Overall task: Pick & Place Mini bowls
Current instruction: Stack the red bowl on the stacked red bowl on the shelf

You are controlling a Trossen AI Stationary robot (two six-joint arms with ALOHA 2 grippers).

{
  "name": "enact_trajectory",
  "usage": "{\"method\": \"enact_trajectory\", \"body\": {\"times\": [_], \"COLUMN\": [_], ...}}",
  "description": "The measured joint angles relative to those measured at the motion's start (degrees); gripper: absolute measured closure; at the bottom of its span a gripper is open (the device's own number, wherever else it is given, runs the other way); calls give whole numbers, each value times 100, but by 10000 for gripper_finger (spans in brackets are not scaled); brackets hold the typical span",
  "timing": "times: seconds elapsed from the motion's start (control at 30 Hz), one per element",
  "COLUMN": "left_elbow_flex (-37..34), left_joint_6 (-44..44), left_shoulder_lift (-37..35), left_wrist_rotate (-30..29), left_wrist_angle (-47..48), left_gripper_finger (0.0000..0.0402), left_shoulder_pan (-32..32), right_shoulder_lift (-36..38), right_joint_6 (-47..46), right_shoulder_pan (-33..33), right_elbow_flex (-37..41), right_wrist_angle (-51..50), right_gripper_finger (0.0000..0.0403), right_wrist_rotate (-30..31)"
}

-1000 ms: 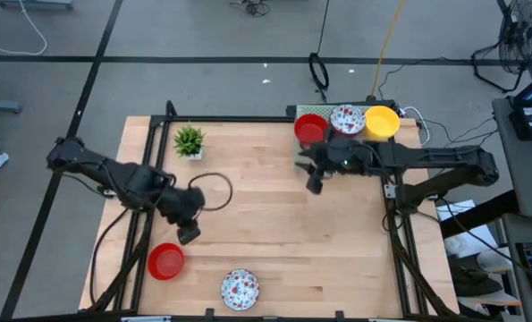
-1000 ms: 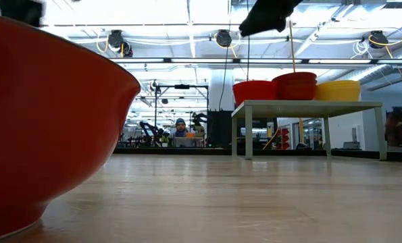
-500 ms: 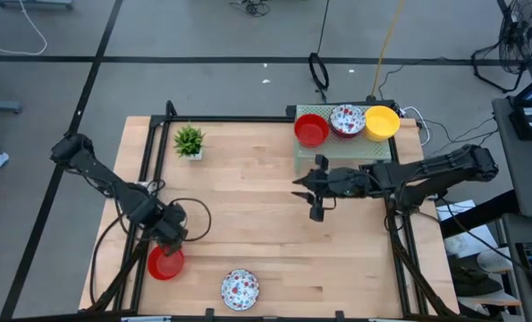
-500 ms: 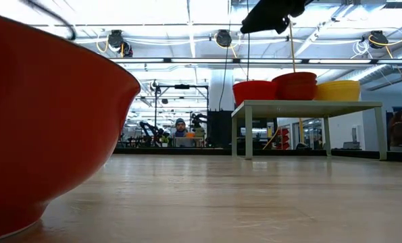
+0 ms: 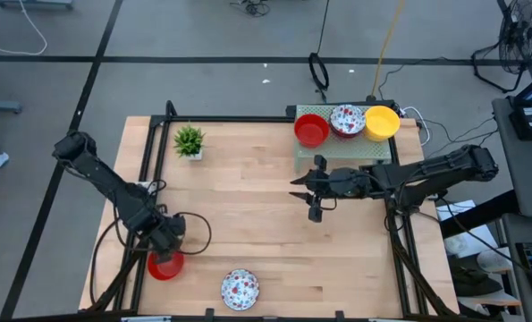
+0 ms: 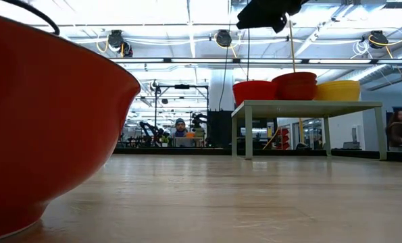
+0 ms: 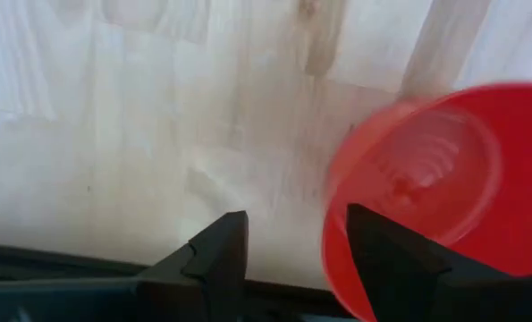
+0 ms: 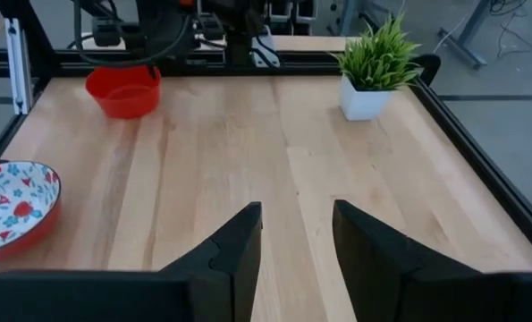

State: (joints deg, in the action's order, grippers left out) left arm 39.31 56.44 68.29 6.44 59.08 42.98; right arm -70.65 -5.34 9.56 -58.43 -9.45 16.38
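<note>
A plain red mini bowl (image 5: 164,266) sits near the table's near left corner and fills the left of the low view (image 6: 45,121). A white floral bowl (image 5: 240,288) rests on its base at the near edge. My left gripper (image 7: 297,219) is open above the red bowl (image 7: 426,179), pointing down, with the rim between its fingers. Red (image 5: 310,130), floral (image 5: 347,120) and yellow (image 5: 382,122) bowls stand on a raised stand (image 5: 342,148) at the far right. My right gripper (image 8: 297,210) is open and empty, hovering mid-table (image 5: 299,185) and pointing toward the table's left. My left gripper comes from above at the red bowl's far rim (image 7: 330,234). One finger (image 7: 386,259) is over the bowl's inside and the other (image 7: 214,259) is outside it. I cannot tell whether either finger touches the rim. The bowl rests on the table.
A small green potted plant (image 5: 189,140) stands near the far left corner. The black table frame (image 5: 149,170) runs along the left and right sides. Bare wood lies between the two grippers. A person (image 6: 180,125) sits far off in the room.
My left gripper has moved toward the near left corner and come down over the red bowl's far rim. My right gripper has drawn away from the stand toward the table's middle, then held still. No bowl has moved.
</note>
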Motion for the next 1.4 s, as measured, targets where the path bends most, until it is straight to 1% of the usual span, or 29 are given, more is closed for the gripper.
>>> {"method": "enact_trajectory", "body": {"times": [0.2, 0.4, 0.47, 0.53, 0.63, 0.73, 0.77, 0.8, 0.87, 1.0, 1.1, 1.23, 1.4], "left_elbow_flex": [-353, -601, -640, -641, -641, -640, -639, -636, -635, -634, -634, -635, -632], "left_joint_6": [-279, -275, -322, -394, -473, -509, -488, -489, -528, -796, -1041, -1242, -1507], "left_shoulder_lift": [0, 0, 0, 0, 0, 0, 0, 0, 0, 0, 0, 0, -2], "left_wrist_rotate": [-9, -115, -105, -101, -94, -33, -25, -29, -33, -42, -40, -190, -305], "left_wrist_angle": [-728, -1147, -1309, -1437, -1589, -1620, -1607, -1592, -1584, -1572, -1573, -1556, -1536], "left_gripper_finger": [206, 213, 229, 256, 310, 376, 387, 390, 387, 393, 394, 388, 396], "left_shoulder_pan": [120, 120, 120, 120, 80, -7, -44, -83, -175, -482, -835, -1444, -2333], "right_shoulder_lift": [0, 0, 0, 0, 0, -2, -2, -2, -2, -2, -2, -5, -86], "right_joint_6": [0, -26, -176, -320, -458, -492, -492, -492, -492, -532, -735, -750, -750], "right_shoulder_pan": [-2, -2, -2, -2, -2, -2, -2, -2, -2, -2, 40, 211, 436], "right_elbow_flex": [0, 0, 0, 0, 0, 0, 0, 0, 0, 0, 0, 0, 0], "right_wrist_angle": [126, 172, 173, 173, 170, 168, 168, 168, 168, 168, 168, 168, 170], "right_gripper_finger": [273, 273, 273, 273, 273, 273, 273, 273, 273, 273, 273, 273, 273], "right_wrist_rotate": [0, 0, -1, -2, -4, -4, -2, -4, -4, -2, -3, -4, -4]}}
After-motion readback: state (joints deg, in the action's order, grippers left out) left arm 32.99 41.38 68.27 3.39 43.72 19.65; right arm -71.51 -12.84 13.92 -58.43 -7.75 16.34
